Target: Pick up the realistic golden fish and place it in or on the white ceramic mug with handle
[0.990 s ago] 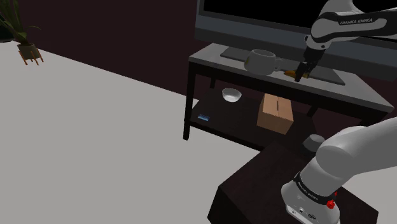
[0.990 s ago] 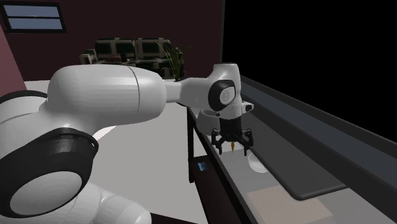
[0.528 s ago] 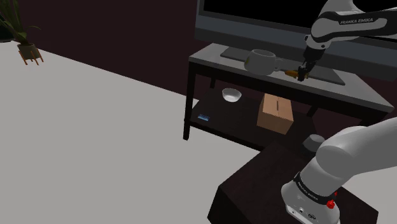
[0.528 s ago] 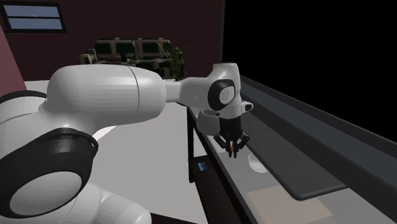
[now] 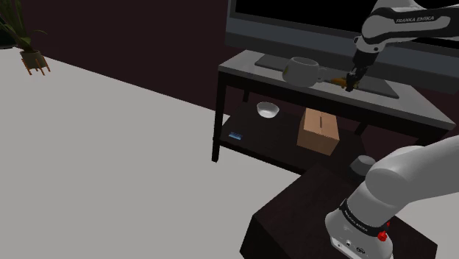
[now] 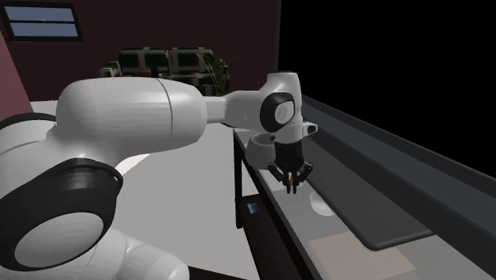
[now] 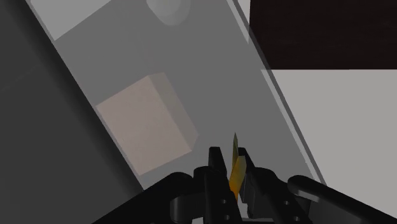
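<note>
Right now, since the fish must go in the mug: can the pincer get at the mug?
Probably yes. The pincer clasps the fish above the table top, the mug stands close by toward the shoulder view's left, open top up, and nothing stands between them.

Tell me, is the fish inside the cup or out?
Out. The golden fish is clasped between the fingers of the gripper, in the air beside the white mug, not in it.
</note>
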Tool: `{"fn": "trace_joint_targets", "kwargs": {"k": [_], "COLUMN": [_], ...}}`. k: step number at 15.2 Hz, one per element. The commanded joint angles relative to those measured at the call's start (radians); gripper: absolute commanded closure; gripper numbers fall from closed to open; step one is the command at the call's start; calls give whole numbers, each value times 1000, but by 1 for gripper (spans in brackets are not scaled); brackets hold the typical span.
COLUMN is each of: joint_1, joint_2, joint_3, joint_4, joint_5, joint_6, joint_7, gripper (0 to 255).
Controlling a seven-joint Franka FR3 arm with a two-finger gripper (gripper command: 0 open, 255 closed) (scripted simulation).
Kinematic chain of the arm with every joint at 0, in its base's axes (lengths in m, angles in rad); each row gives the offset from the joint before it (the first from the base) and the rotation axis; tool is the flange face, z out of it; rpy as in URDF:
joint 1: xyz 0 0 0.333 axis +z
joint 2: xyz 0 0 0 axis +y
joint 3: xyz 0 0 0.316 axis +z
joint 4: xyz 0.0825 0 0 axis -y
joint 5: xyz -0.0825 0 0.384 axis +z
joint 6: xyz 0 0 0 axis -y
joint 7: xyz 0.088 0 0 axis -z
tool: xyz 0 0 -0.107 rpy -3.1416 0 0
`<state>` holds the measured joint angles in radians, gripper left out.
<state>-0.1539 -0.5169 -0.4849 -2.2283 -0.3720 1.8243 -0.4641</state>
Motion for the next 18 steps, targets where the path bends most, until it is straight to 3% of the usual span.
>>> {"fn": "trace_joint_targets", "kwargs": {"k": [1, 18], "joint_1": [1, 19], "joint_2": [-2, 41], "joint_3": [5, 35], "joint_4": [24, 282], "joint_5": [4, 41], "joint_6": [-25, -240], "joint_7": [-4, -46], "gripper": [255, 255]}}
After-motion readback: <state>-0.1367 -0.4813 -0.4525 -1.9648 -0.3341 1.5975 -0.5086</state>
